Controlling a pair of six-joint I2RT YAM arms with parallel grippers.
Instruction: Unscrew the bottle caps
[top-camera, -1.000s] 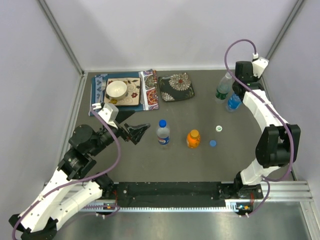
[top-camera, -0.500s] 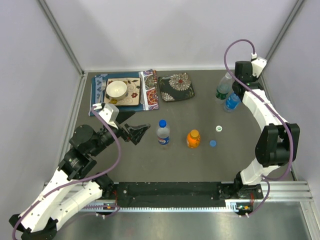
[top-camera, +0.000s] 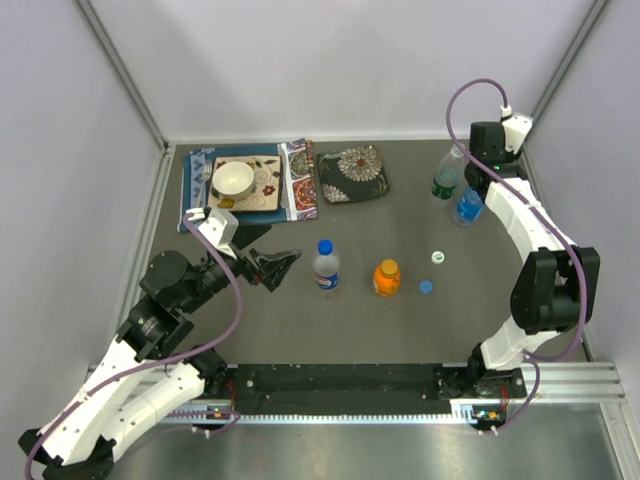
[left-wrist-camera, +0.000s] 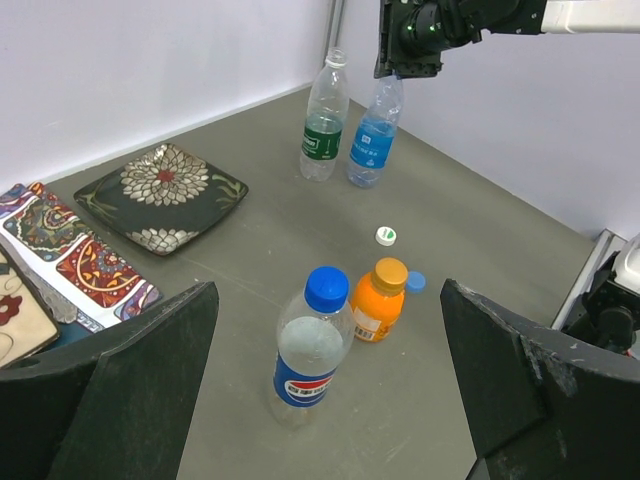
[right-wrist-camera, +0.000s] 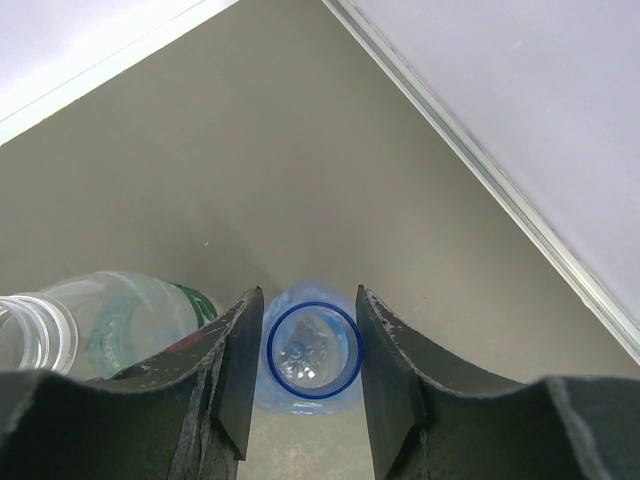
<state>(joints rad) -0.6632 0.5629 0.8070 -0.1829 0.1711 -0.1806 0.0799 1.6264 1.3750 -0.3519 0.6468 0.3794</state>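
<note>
Grey tabletop (top-camera: 400, 330), white walls. Right hand (right-wrist-camera: 310, 320) narrow, fingers flanking open neck of blue-tinted bottle (right-wrist-camera: 313, 352); contact unclear. Green-label bottle (right-wrist-camera: 130, 320), capless, just beside that hand. Left hand (top-camera: 283, 268) wide, empty; capped blue-red-label bottle (left-wrist-camera: 308, 350) and orange bottle (left-wrist-camera: 378, 300) ahead of it.

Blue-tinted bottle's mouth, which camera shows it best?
Right wrist view: it looks straight down into the uncapped blue-tinted bottle, inside the right gripper. Left wrist shows its labelled side, that gripper covering its top; top external shows it small.

The bottles (left-wrist-camera: 324, 118) are glossy clear plastic, the tabletop (left-wrist-camera: 480, 250) matt, the plate (left-wrist-camera: 160, 195) glazed.
</note>
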